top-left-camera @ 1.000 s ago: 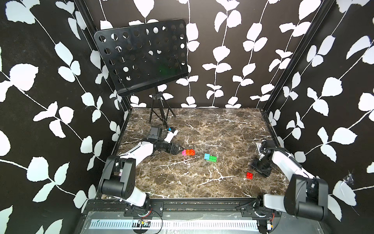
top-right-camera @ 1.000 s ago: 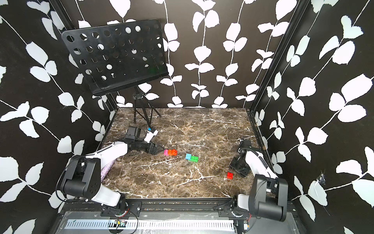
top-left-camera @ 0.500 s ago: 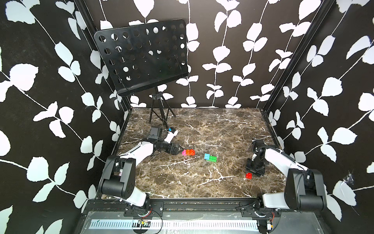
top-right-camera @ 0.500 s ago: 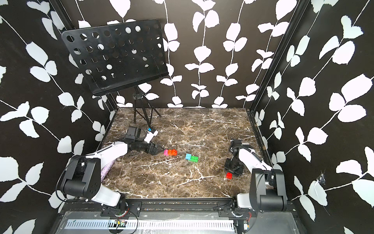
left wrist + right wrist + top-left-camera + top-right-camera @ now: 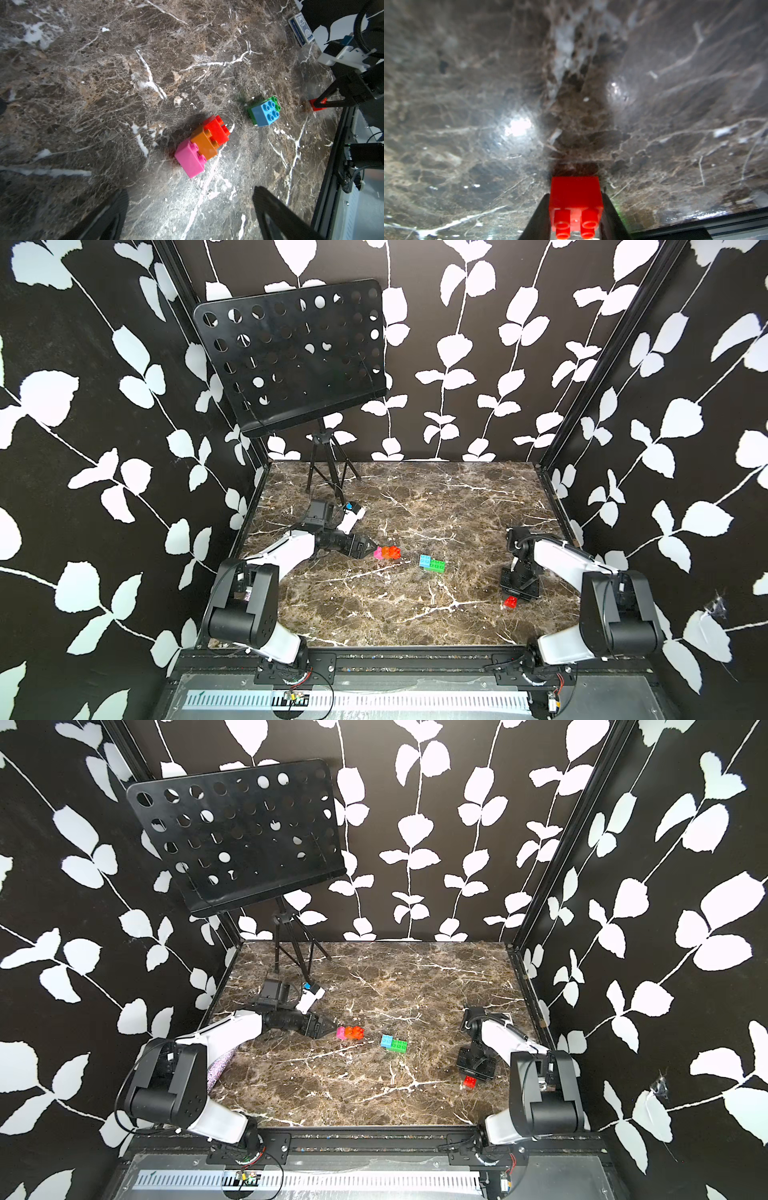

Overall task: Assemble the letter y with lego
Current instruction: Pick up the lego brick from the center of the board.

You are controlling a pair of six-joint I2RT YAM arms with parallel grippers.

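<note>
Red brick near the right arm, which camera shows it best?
The right wrist view: the red brick sits large and close, studs toward the camera, clamped in the right tool. In both top views the brick is a small speck. The left wrist view shows it distant, partly hidden.

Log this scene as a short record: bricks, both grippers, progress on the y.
left gripper: open, empty, pointed at the pink end of the stem stack
right gripper: shut on a loose red brick, near the table's front right
stem stack: pink, orange and red bricks joined, lying on its side on the table
blue brick: seated on one end of the green brick, mid-table, apart from the stack
letter y: not assembled; three separate groups
other: music stand at the back left
</note>
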